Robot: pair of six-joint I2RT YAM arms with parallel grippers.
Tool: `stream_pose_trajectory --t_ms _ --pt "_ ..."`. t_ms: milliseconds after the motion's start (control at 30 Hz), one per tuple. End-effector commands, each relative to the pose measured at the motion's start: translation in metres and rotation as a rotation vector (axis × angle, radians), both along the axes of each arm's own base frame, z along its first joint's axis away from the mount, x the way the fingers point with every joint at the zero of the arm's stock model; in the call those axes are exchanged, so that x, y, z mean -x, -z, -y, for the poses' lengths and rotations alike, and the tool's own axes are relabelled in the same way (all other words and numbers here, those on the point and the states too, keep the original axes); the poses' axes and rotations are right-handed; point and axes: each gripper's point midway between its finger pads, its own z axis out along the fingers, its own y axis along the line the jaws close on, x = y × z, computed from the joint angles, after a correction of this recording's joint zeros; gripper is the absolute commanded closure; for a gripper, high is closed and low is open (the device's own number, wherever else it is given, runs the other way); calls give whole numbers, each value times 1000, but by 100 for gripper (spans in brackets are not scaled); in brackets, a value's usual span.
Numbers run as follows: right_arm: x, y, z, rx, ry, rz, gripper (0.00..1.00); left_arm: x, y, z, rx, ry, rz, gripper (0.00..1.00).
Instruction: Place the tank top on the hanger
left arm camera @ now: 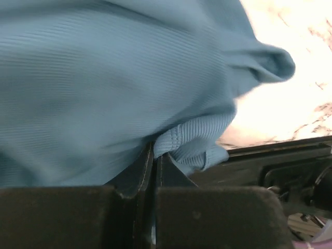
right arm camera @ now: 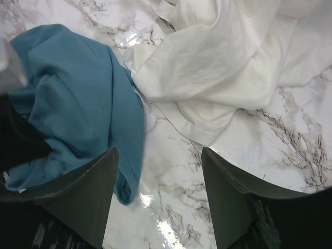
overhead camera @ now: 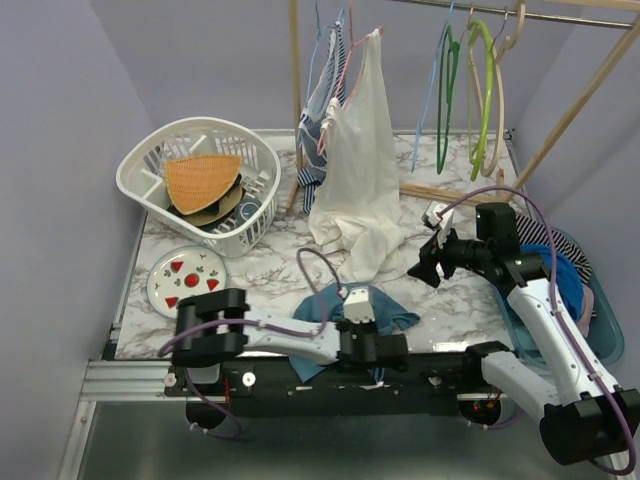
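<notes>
Tank top [overhead camera: 400, 318] crumpled at table [overhead camera: 450, 315] near edge; our left gripper [left arm camera: 155, 155] pinches only its ribbed hem, right gripper [right arm camera: 159, 161] spread, empty, nearby. We judge thin grip may slip during lift.

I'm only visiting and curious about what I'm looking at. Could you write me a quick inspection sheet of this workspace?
Surface: marble-pattern table, no spills seen.
Job's things: blue tank top crumpled at the near edge; tan hanger up by the rail, nothing on it.
Clutter: white basket, plate, white garment hanging and trailing onto the table, striped garment, green hangers, blue bin of clothes.
Grippers: left gripper shut on the tank top's hem; right gripper open above the table.
Cables: purple cables looping off both arms.
Surroundings: lilac walls, wooden clothes rack.
</notes>
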Motion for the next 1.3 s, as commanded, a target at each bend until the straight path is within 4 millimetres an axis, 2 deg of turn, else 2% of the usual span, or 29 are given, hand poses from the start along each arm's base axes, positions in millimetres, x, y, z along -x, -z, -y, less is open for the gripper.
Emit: stream_pose_trajectory --t_ms 0,33,67,100,133,167,200,233,267,333,367,400,500,533,567,633,667,733,767,833,867,933,967,1167,1267 --pt "10 14 -2 14 -80 -22 27 -32 -47 -17 276 9 146 100" --pt "12 15 -3 14 -97 -25 27 -34 -41 -26 320 20 154 100" --pt "21 18 -8 1 -161 -36 27 -38 -57 -32 374 29 168 100" --pt "27 21 -11 -7 -199 -42 27 -39 -62 -34 389 85 205 100" --pt "33 23 -13 -19 -238 -50 27 -36 -59 -39 427 116 206 100" --pt "40 25 -18 -30 -295 -46 27 -40 -75 -44 479 119 226 100" --pt "47 27 -22 -37 -337 -46 27 -39 -80 -47 502 144 242 100" --pt "54 33 -24 -38 -371 -48 26 -37 -74 -55 498 180 251 100" --pt "60 36 -30 -32 -433 -23 26 -38 -86 -59 538 189 266 100" --pt "69 49 -36 -3 -481 -11 26 -40 -92 -68 556 219 301 100" --pt "65 54 -37 37 -494 27 26 -39 -97 -75 578 230 311 100" --pt "71 59 -44 57 -539 40 26 -41 -101 -80 588 233 327 100" --pt "72 74 -47 113 -577 51 26 -41 -114 -93 610 258 372 100" --pt "72 78 -48 120 -584 41 26 -42 -113 -99 593 261 378 100" --pt "72 79 -50 120 -598 47 26 -42 -123 -103 611 268 403 100" --pt "75 77 -57 111 -631 52 26 -40 -124 -109 600 287 417 100" --pt "76 75 -61 99 -648 60 26 -41 -133 -113 621 286 432 100" --pt "81 71 -70 79 -686 65 26 -40 -136 -118 604 314 455 100" --pt "82 70 -76 59 -694 59 26 -41 -148 -121 626 312 477 100" --pt "86 70 -85 43 -717 48 26 -42 -151 -128 586 328 505 100" --pt "85 75 -88 53 -712 27 26 -43 -164 -131 601 322 526 100" --pt "82 80 -95 77 -700 24 26 -47 -167 -139 556 321 549 100" --pt "73 82 -97 101 -670 48 26 -48 -176 -143 564 311 560 100" --pt "44 95 -100 170 -550 60 27 -50 -186 -152 532 311 585 100" --pt "31 103 -95 224 -484 68 29 -51 -190 -151 522 316 592 100"
